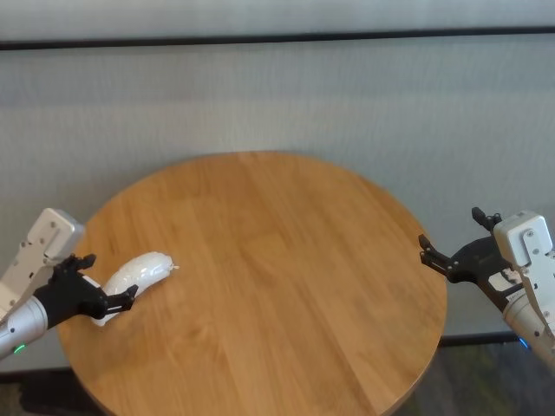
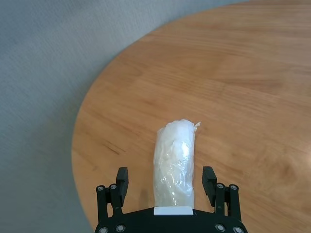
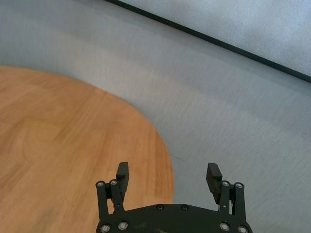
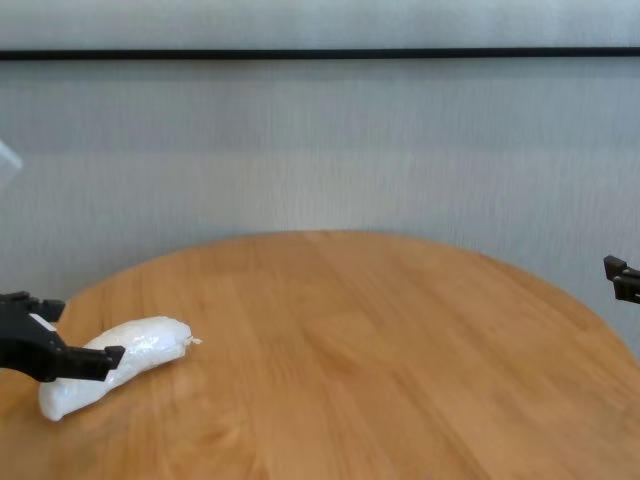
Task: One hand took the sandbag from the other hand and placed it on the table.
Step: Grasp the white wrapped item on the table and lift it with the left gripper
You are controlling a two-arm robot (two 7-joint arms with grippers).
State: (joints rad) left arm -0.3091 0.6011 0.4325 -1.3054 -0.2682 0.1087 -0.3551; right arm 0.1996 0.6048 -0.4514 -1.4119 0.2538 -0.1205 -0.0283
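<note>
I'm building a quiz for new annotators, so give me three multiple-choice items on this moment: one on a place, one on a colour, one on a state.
1. Where does the small white plastic-wrapped sandbag lie?
A. On the round wooden table near its left edge
B. At the table's right edge
C. Off the table

2. What colour are the fingers of both grippers?
A. White
B. Black
C. Blue

3. How does the left gripper stand relative to the sandbag?
A. Shut tight on it, lifted
B. Open, a finger on each side of it
C. Far from it

Answers:
1. A: the head view shows it resting on the wood by the left rim.
2. B: both wrist views show black fingers.
3. B: the left wrist view shows gaps between the fingers and the bag; the right gripper waits open off the right edge.
</note>
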